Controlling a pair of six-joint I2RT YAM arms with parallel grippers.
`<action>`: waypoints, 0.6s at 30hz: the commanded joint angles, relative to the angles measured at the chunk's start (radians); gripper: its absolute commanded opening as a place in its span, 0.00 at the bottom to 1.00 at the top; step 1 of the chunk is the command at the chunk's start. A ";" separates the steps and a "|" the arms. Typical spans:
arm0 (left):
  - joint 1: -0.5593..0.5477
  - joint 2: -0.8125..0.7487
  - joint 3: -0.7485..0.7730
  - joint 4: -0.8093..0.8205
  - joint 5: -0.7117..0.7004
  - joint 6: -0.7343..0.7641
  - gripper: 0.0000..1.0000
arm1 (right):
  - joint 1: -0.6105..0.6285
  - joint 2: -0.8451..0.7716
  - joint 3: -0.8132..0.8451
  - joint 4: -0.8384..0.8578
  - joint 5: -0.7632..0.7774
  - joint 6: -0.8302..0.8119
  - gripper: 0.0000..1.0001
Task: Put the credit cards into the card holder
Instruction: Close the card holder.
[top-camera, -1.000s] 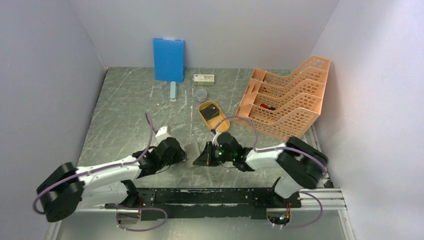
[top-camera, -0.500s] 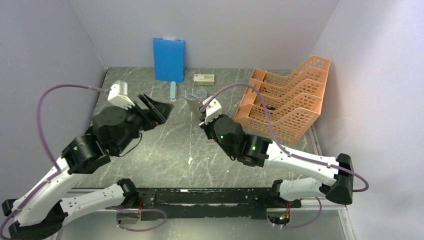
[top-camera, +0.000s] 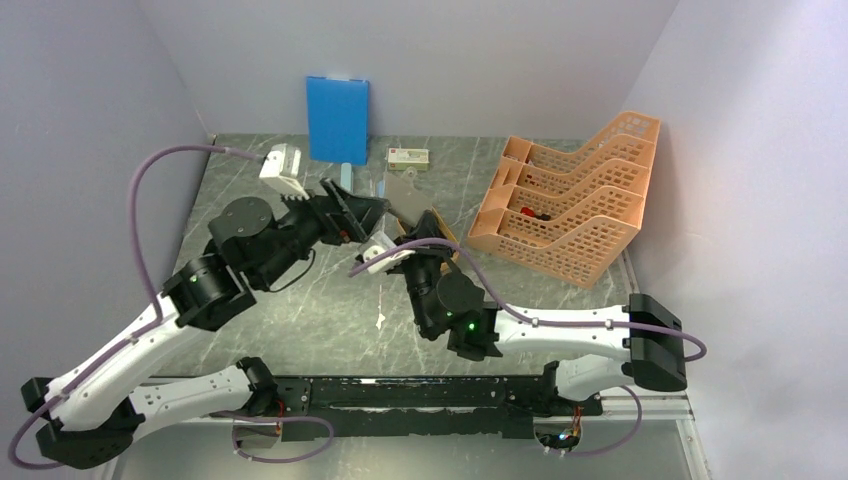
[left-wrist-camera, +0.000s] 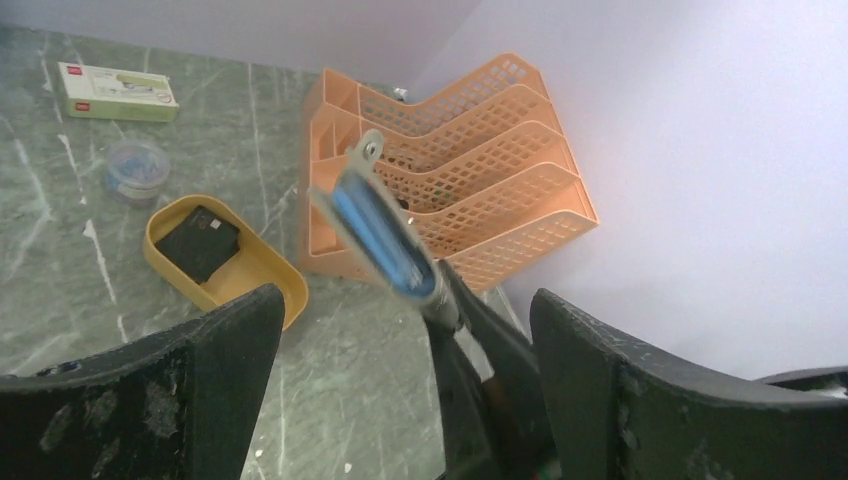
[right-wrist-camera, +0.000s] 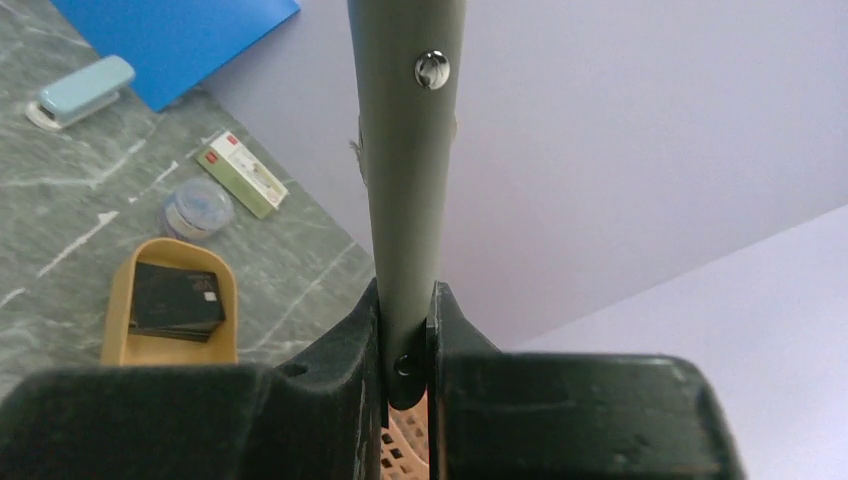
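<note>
My right gripper (right-wrist-camera: 405, 300) is shut on the lower end of the card holder (right-wrist-camera: 408, 150), a taupe-grey wallet that stands upright, its snap button showing. In the top view the card holder (top-camera: 403, 188) is held in the air by the right gripper (top-camera: 412, 240). The left gripper (left-wrist-camera: 405, 305) is wide open and faces it; the card holder (left-wrist-camera: 372, 222) shows a bluish inner face between and beyond the left fingers (left-wrist-camera: 215, 355), untouched. The credit cards (left-wrist-camera: 200, 243), a dark stack, lie in an orange oval tray (left-wrist-camera: 262, 272); the right wrist view has the credit cards (right-wrist-camera: 178, 298) at its left.
An orange mesh file rack (top-camera: 570, 205) stands at the right. At the back are a blue board (top-camera: 337, 118), a white-and-green box (top-camera: 408, 157), a pale stapler (right-wrist-camera: 80, 90) and a small clear round container (left-wrist-camera: 137, 168). Both arms hang over the table's middle.
Both arms rose from the near edge and swung toward the back. The left gripper opened and let go of the card holder, which the right gripper carried up.
</note>
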 joint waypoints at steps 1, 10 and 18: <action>-0.002 0.064 0.021 0.103 0.086 0.032 0.97 | 0.048 0.034 -0.029 0.275 0.043 -0.258 0.00; -0.002 0.108 0.000 0.144 0.155 -0.048 0.95 | 0.087 0.068 -0.028 0.463 0.048 -0.422 0.00; -0.002 0.042 -0.108 0.156 0.065 -0.145 0.82 | 0.118 0.055 -0.044 0.591 0.048 -0.511 0.00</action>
